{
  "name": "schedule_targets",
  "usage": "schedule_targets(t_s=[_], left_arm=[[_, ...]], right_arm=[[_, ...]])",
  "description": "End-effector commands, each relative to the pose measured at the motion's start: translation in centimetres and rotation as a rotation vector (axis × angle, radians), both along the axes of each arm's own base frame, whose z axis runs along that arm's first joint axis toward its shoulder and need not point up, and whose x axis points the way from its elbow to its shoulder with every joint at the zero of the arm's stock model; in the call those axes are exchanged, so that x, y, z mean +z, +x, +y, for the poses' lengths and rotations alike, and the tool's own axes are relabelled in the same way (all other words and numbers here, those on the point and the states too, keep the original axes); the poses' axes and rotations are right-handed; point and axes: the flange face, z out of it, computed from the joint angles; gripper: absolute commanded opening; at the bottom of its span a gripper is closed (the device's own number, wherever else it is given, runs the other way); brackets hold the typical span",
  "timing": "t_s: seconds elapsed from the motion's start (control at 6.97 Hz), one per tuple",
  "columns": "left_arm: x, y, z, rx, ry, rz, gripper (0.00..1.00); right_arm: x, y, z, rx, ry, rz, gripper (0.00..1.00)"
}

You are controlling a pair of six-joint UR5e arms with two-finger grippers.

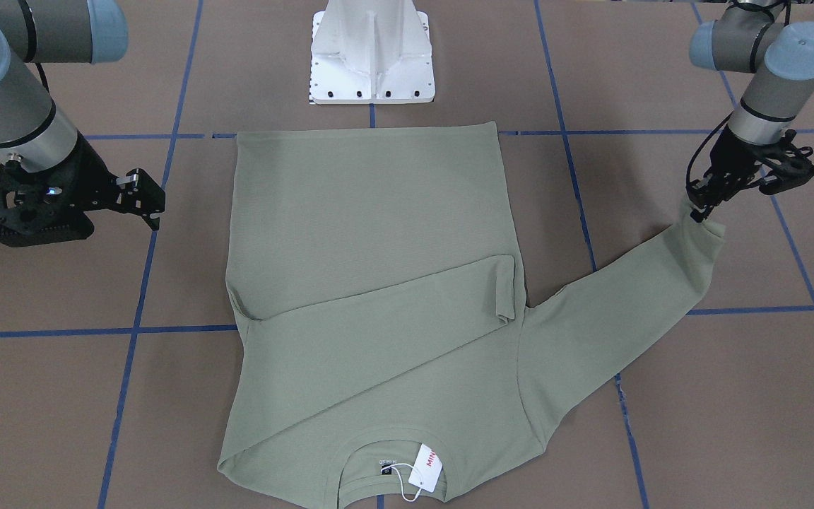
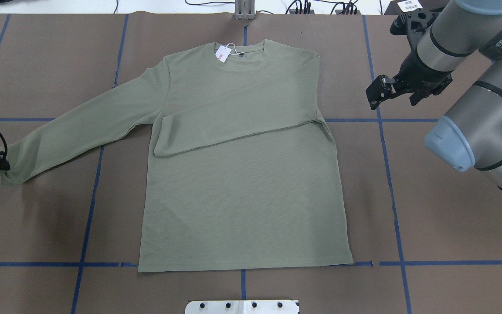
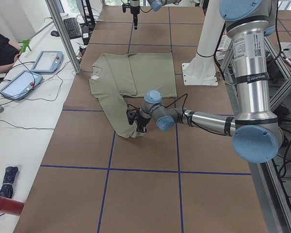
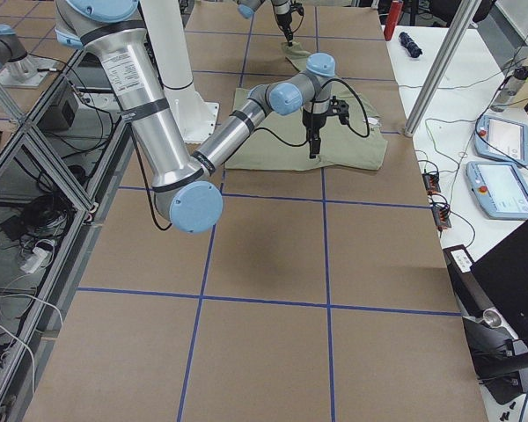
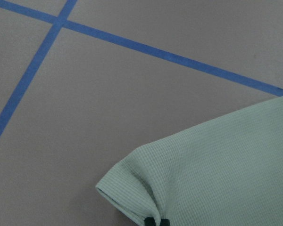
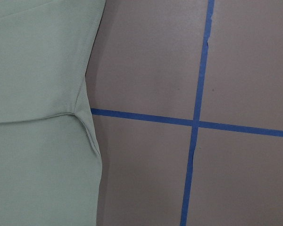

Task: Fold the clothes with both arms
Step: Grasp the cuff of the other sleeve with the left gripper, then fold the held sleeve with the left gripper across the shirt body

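The clothes are one sage-green long-sleeved shirt (image 1: 372,212) (image 2: 242,196) lying flat on the brown table, with its white hang tag (image 2: 222,53) at the collar on the far side from the robot. One sleeve (image 2: 238,117) is folded across the chest. The other sleeve (image 2: 81,126) stretches out to the robot's left. My left gripper (image 1: 700,208) (image 5: 153,221) is shut on that sleeve's cuff (image 5: 127,197), which puckers at the fingertips. My right gripper (image 1: 152,212) (image 2: 373,98) hangs open beside the shirt's right edge, holding nothing; its wrist view shows the shirt's armpit seam (image 6: 82,117).
The white base pedestal (image 1: 372,56) stands just behind the shirt's hem. Blue tape lines (image 2: 390,183) grid the brown table. A metal post (image 3: 63,34) rises beyond the collar, with tablets (image 3: 46,60) and a person's arm (image 3: 0,46) at a side table.
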Motion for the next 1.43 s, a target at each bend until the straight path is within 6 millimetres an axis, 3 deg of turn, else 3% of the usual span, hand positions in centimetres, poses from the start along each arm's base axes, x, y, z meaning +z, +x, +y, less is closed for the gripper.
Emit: schedule_targets(t_s=[0.0, 0.14, 0.29, 0.57, 0.72, 0.86, 1.0, 1.15, 1.29], left_arm=[[-12.2, 5.9, -6.5, 0.012, 0.001, 0.01, 0.0], [-17.0, 8.1, -9.4, 0.006, 0.008, 0.016, 0.0], [-20.4, 9.8, -11.9, -0.002, 0.026, 0.033, 0.0], [-28.1, 12.0, -15.3, -0.019, 0.084, 0.101, 0.0], [-33.6, 13.6, -16.8, -0.061, 0.076, 0.172, 0.0], [-40.8, 15.6, -18.8, -0.103, 0.06, 0.243, 0.0], [-47.4, 20.2, -18.2, -0.092, -0.004, 0.312, 0.0], [-50.1, 23.9, -15.3, -0.053, -0.023, 0.345, 0.0], [-50.1, 27.2, -12.5, -0.023, -0.041, 0.351, 0.0]], right_arm=[[3.7, 3.2, 0.5, 0.008, -0.017, 0.035, 1.0], [5.5, 4.9, 0.7, 0.006, -0.018, 0.047, 1.0], [7.1, 6.1, 1.1, 0.006, -0.053, 0.032, 1.0], [8.5, 8.1, 1.3, 0.018, -0.079, -0.003, 1.0], [8.7, 8.6, 1.2, 0.023, -0.087, -0.012, 1.0], [8.9, 8.6, 1.2, 0.026, -0.092, -0.01, 1.0], [9.0, 8.6, 1.2, 0.027, -0.094, -0.01, 1.0], [8.9, 8.6, 1.1, 0.027, -0.093, -0.01, 1.0], [8.7, 8.5, 1.1, 0.028, -0.09, -0.012, 1.0]])
